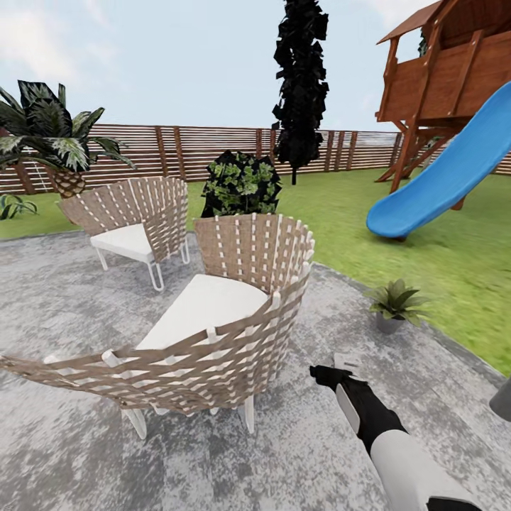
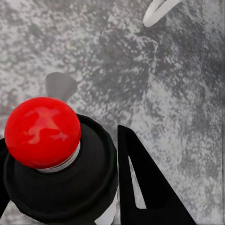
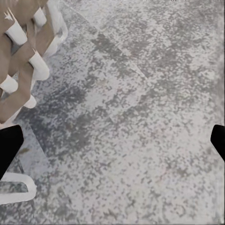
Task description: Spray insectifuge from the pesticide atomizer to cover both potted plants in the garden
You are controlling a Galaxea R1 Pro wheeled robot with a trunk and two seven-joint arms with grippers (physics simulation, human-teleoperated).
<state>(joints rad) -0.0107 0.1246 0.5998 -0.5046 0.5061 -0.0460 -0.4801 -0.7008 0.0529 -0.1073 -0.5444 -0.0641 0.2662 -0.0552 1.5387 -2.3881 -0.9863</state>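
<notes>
My left gripper (image 1: 332, 373) is shut on the pesticide atomizer (image 1: 347, 361), whose red knob and black top show between the black fingers, low over the paved patio of the garden. In the left wrist view the atomizer (image 2: 51, 154) is very close: a dark round body with a red dot on top, between my left gripper's (image 2: 70, 192) black fingers (image 2: 140, 187). One potted plant (image 1: 395, 301), a small rosette of green leaves in a grey pot, stands at the patio's edge beyond and to the right of the atomizer. My right gripper (image 3: 112, 143) is open over bare paving.
A wicker seat (image 1: 213, 333) with a white cushion stands just left of my right arm, a second seat (image 1: 138, 213) behind it. Lawn (image 1: 440, 270), a blue slide (image 1: 447, 177) with a wooden playhouse, a slatted fence (image 1: 184, 149), a dark tree (image 1: 299, 85) and a palm (image 1: 53, 142) lie beyond.
</notes>
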